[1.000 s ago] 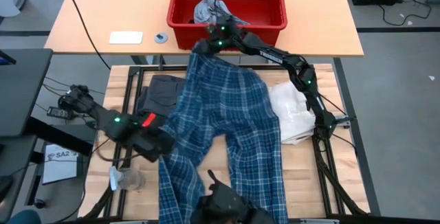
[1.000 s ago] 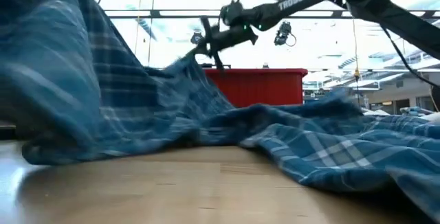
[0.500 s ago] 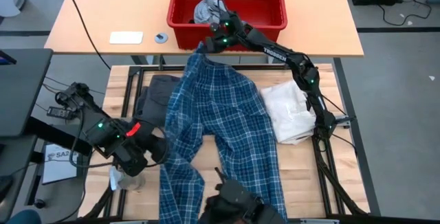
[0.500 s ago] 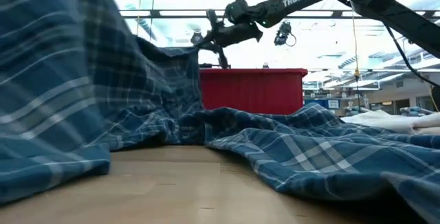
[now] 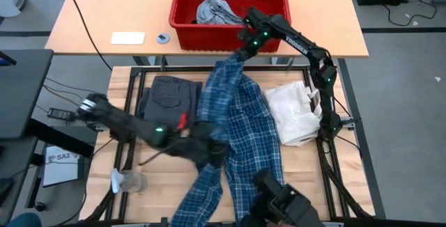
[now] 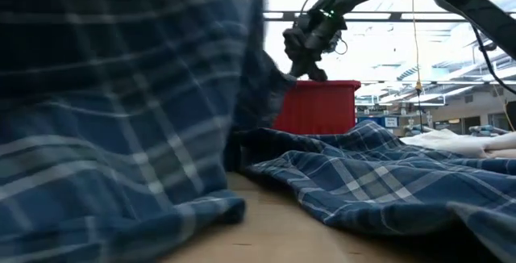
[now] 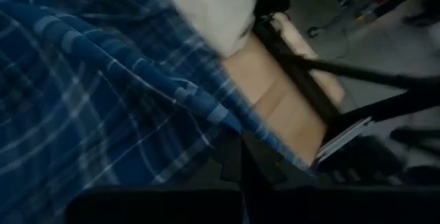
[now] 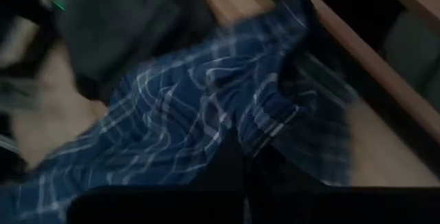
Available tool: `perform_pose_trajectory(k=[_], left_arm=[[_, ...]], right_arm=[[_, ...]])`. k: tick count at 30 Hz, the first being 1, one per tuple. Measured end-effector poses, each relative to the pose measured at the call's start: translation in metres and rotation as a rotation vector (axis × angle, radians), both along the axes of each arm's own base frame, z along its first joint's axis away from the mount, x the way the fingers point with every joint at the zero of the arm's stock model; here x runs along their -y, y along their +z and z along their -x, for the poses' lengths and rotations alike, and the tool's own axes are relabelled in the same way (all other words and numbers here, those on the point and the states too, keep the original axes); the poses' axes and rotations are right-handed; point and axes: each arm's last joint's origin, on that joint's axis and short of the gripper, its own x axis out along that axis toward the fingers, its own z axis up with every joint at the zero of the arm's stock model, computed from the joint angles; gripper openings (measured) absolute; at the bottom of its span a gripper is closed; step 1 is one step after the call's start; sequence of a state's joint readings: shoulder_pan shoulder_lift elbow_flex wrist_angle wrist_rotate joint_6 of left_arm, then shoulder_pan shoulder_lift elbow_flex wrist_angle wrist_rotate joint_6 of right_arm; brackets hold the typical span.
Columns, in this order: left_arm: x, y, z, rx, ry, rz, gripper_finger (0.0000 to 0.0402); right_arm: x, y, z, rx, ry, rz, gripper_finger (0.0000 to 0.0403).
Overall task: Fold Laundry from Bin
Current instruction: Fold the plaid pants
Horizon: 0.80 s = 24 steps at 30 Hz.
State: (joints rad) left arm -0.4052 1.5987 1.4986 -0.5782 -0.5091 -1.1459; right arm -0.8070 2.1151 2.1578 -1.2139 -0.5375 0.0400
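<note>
The blue-and-white plaid garment (image 5: 237, 126) lies lengthwise down the middle of the table, with one strip trailing to the near edge (image 5: 202, 196). My left gripper (image 5: 209, 150) is shut on it at mid-table. My right gripper (image 5: 244, 51) is shut on its far end, lifted just in front of the red bin (image 5: 182, 35). A light grey piece (image 5: 212, 10) lies in the bin. Dark grey shorts (image 5: 167, 95) lie flat at the far left of the table. My left gripper holds the plaid garment by an edge (image 7: 206, 124) near its middle, coming in high from the table's left. The cloth is raised there and drapes away on both sides; how many layers are held is hidden by the cloth. My right gripper pinches the garment's far end (image 8: 265, 131) between its shut fingers, slanting down from the far side. That end (image 6: 278, 81) is lifted clear of the table, and the cloth runs down from it onto the table.
A white folded cloth (image 5: 296, 112) lies at the table's right. A small pale object (image 5: 127, 182) sits by the left near edge. On the lighter table behind, a white card (image 5: 127, 38) and a small round thing (image 5: 162, 38) lie left of the bin.
My left gripper has swung from the table's left edge toward the middle, carrying the garment's left side over onto the rest. My right gripper has moved toward the right along the far edge with the lifted end. The garment now lies narrower, doubled lengthwise.
</note>
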Motion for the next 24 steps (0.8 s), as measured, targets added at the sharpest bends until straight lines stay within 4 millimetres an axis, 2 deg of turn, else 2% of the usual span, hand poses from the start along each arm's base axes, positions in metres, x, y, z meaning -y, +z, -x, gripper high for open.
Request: perform_pose_trajectory(k=[5,9,14,19,24], left_arm=[[-0.008,-0.036,-0.059,0.111,0.005,0.084,0.0],[-0.016,-0.063,-0.092,0.184,0.01,0.148,0.0],[-0.02,-0.098,-0.111,0.158,0.055,0.194,0.0],[-0.022,-0.115,-0.125,0.213,0.062,0.229,0.0001],[-0.032,-0.123,-0.138,0.292,0.061,0.249,0.0016]], right_arm=[[0.016,-0.025,0.018,-0.083,0.005,0.011,0.0002],[0.028,-0.053,0.036,-0.15,0.0,0.003,0.0002],[0.034,-0.095,0.049,-0.163,0.035,0.006,0.0002],[0.029,-0.128,0.059,-0.293,0.054,0.018,0.0002],[0.03,-0.124,0.061,-0.362,0.039,0.081,0.0005]])
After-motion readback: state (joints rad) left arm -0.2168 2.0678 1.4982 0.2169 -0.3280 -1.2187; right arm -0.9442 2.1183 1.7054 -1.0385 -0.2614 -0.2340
